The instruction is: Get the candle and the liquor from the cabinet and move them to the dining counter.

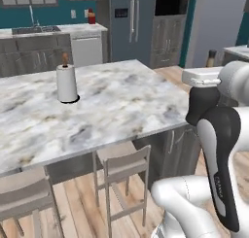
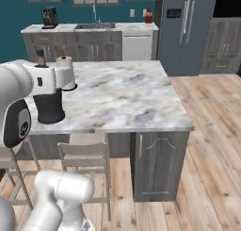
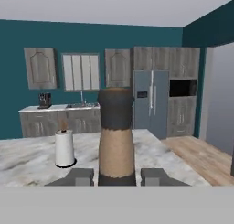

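**Tool carries the liquor above the marble worktop**

In the hand view the tool (image 3: 117,177) is clamped on the liquor (image 3: 116,136), one dark fingertip (image 3: 78,176) on each side of the neck. Stopper and neck stand upright between them. The worktop (image 2: 127,98) spreads below. A paper-towel roll (image 1: 66,84) stands upright on the slab, at 10 o'clock from the bottle in the hand view. Wooden stools (image 1: 124,171) sit along the near edge.
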